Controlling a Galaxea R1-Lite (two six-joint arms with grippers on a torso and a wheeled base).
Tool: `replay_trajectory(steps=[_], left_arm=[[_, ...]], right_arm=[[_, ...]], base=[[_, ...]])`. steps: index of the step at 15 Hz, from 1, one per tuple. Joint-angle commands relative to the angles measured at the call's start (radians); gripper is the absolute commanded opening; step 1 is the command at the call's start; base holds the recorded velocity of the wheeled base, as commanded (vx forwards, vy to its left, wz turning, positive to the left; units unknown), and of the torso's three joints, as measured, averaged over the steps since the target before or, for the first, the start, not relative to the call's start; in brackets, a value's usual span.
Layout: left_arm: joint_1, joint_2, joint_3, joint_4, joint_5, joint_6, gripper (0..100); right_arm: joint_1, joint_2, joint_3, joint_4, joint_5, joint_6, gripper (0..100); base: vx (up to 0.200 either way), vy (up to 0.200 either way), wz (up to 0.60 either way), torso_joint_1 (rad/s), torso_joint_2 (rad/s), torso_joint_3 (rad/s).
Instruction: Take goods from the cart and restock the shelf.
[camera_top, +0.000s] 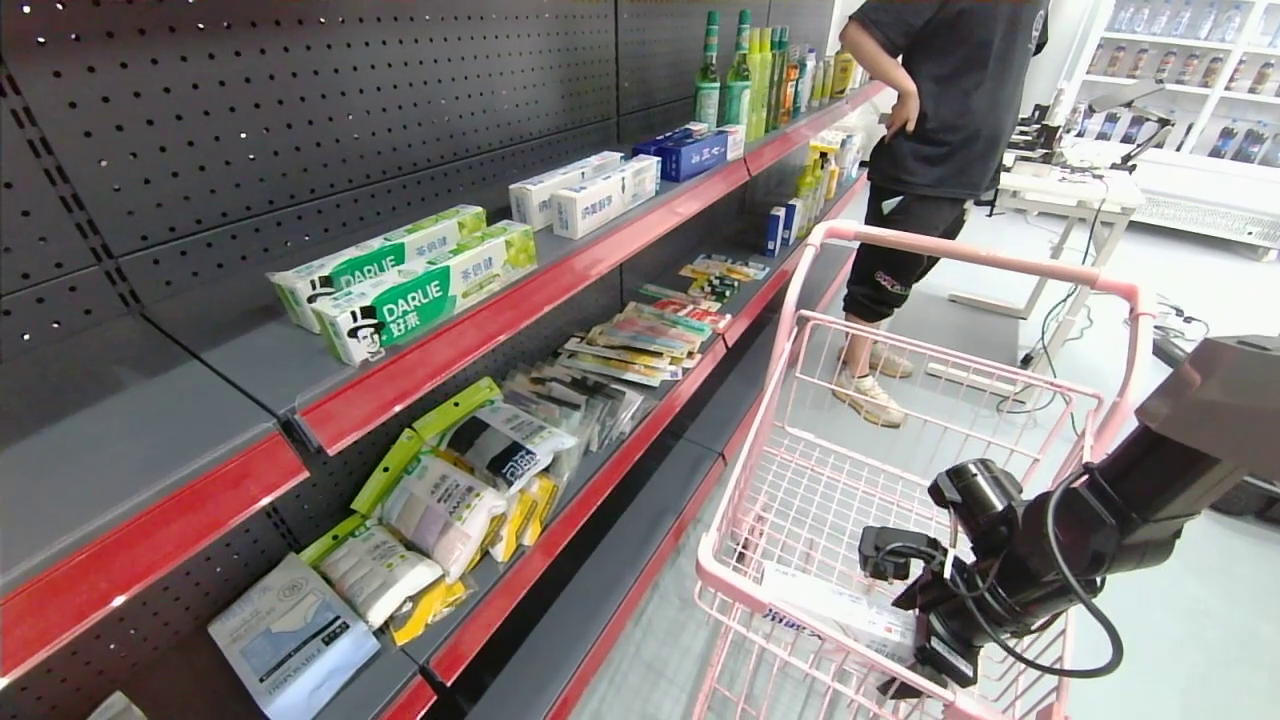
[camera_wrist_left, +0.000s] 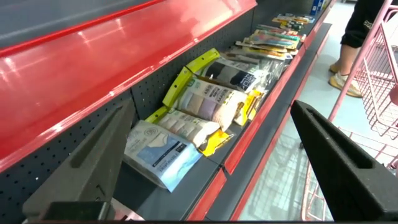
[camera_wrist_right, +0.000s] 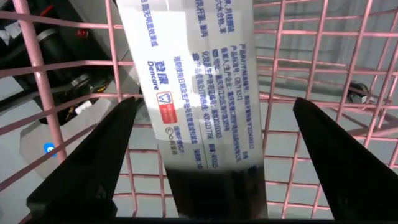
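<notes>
White box (camera_wrist_right: 193, 93), blue print, red logo, cart's (camera_top: 960, 250) near edge, right claw (camera_wrist_right: 211, 106) apart above, left claw (camera_wrist_left: 211, 109) apart.

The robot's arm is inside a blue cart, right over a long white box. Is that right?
Almost. The cart is pink, not blue, as the head view shows. The rest is right: the right gripper is down inside the cart, open, with the long white box lying between its fingers on the wire floor.
</notes>
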Motion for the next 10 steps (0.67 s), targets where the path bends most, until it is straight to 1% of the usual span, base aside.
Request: replay_trajectory(steps=[1, 10], left_arm=[[0.001, 0.0, 0.0, -0.001, 0.0, 0.0, 100], [0.001, 0.0, 0.0, -0.001, 0.0, -0.002, 100]], right_arm=[[0.001, -0.017, -0.006, 0.0, 0.004, 0.005, 100], [0.004, -0.005, -0.021, -0.001, 0.018, -0.001, 100]], base=[[0.0, 0.0, 0.0, 0.0, 0.0, 0.0], [0.0, 0.0, 0.0, 0.0, 0.0, 0.0]])
